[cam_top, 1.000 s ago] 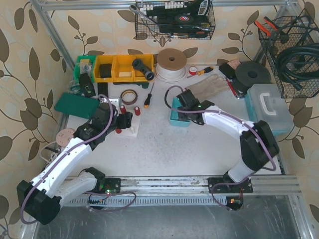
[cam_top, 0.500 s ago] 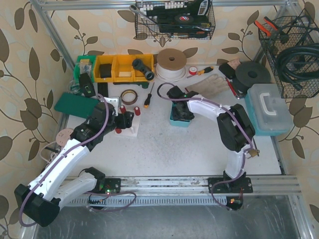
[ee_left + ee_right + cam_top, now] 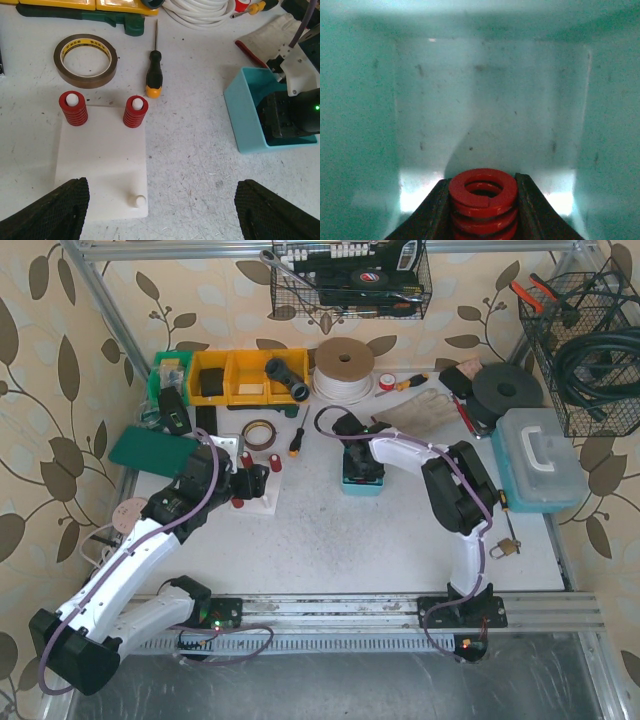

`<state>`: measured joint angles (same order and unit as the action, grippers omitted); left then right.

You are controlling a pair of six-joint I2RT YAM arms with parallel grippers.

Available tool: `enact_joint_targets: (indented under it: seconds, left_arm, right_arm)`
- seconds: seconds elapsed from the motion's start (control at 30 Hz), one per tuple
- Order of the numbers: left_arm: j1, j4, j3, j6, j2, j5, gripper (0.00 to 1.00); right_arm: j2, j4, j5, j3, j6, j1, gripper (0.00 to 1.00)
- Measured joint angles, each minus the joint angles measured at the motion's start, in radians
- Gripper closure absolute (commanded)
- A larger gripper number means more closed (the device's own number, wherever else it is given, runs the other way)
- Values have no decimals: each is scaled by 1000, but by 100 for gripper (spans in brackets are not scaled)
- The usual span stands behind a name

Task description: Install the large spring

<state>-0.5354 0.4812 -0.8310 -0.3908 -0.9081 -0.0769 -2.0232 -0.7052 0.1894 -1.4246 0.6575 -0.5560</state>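
Nothing is reading legibly in any view. The tape roll (image 3: 85,60), lying ahead and left of the left end effector (image 3: 161,212), is showing faint inner-ring printing, too small to read. Far beyond it, a black case (image 3: 350,270) in the wire basket (image 3: 426,300) is bearing blurred white lettering.

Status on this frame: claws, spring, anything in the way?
Left claw open over white plate. Right claw shut on red spring, down in teal bin. Near peg bare, nothing blocking it.
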Motion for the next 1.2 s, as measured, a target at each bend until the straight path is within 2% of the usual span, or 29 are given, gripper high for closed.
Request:
enact_joint_targets:
  seconds: [0.2, 0.53, 0.7, 0.9, 1.03, 1.2]
  left_arm:
    - [0, 14, -3, 0, -1, 0, 18]
    - [0, 19, -8, 0, -2, 0, 17]
    - [0, 21, -9, -3, -2, -5, 9]
    - [0, 32, -12, -13, -2, -42, 8]
    - [0, 32, -50, -3, -14, -39, 15]
    - [0, 17, -126, 21, -77, 32, 30]
  right_arm:
    - [35, 92, 23, 41, -28, 0, 96]
    - [165, 179, 60, 90, -68, 2, 99]
    - [169, 194, 68, 98, -101, 2, 99]
    - [282, 231, 68, 175, -190, 1, 99]
    - [444, 308, 42, 269, -284, -1, 100]
    - [673, 479, -21, 436, -473, -34, 100]
